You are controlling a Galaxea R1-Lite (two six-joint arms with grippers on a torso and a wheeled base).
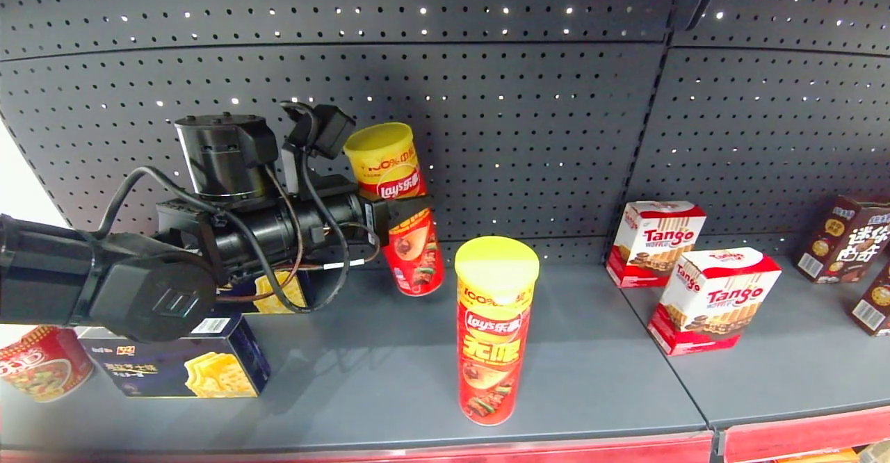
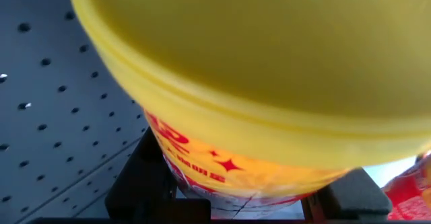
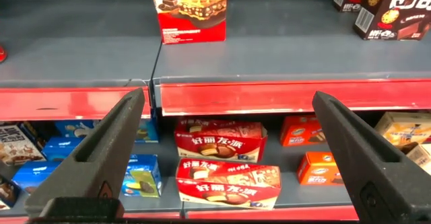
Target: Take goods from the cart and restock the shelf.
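My left gripper (image 1: 407, 214) is shut on a red chips can with a yellow lid (image 1: 396, 164). The can hangs slightly tilted above the grey shelf (image 1: 361, 372), close to the pegboard back wall, its bottom just above the shelf. In the left wrist view the can's yellow lid (image 2: 269, 56) looms large, with my left gripper (image 2: 242, 207) clamped on its body below. A second, identical chips can (image 1: 494, 338) stands upright near the shelf's front, right of the held one. My right gripper (image 3: 236, 163) is open and holds nothing, in front of the shelf's red front edge (image 3: 289, 96).
A blue cracker box (image 1: 184, 366) and a red noodle cup (image 1: 42, 372) sit at the left under my arm. Two red-and-white wafer boxes (image 1: 713, 299) stand at the right, with dark boxes (image 1: 841, 237) beyond. The lower shelf holds several snack boxes (image 3: 222, 143).
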